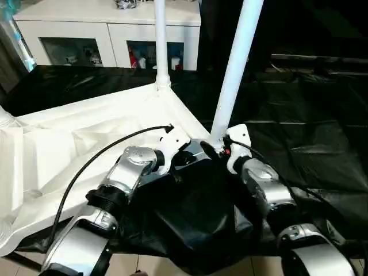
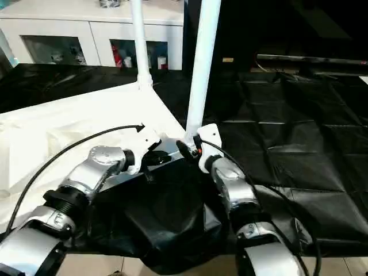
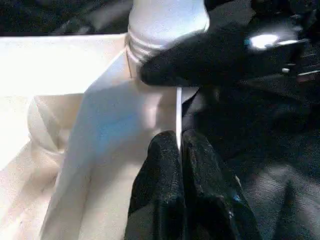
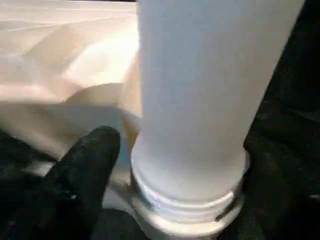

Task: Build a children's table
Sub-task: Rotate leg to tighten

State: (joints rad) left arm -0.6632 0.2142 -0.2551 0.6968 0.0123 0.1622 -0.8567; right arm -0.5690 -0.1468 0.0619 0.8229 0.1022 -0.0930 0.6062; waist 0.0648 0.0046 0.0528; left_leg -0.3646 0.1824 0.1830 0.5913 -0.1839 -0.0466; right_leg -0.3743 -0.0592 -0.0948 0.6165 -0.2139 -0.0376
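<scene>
A: Where does the tabletop point(image 1: 86, 144) lie?

B: It lies upside down on a black sheet point(image 1: 299, 138), ribbed underside up, toward the robot's left. A white cabinet point(image 1: 109, 34) with glass doors stands behind it.

A: And the legs?

B: Two show standing up from corner sockets. The far leg point(image 1: 160, 40) rises upright from the back corner. The near leg point(image 1: 236, 63) stands at the corner closest to the grippers and leans a little toward the robot's right.

A: What is the left gripper point(image 3: 179, 165) doing?

B: Its two black fingers point(image 3: 160, 170) are pressed together on the thin raised rim of the tabletop, just beside the near socket. In the left wrist view the rim's edge runs between the fingertips.

A: And the right gripper point(image 4: 175, 165)?

B: It sits at the base of the near leg, right above the threaded collar. One black finger point(image 4: 85, 175) shows on one side of the tube and a dark one on the other, so the jaws stand wide around the leg. Whether the pads actually press on it cannot be told.
</scene>
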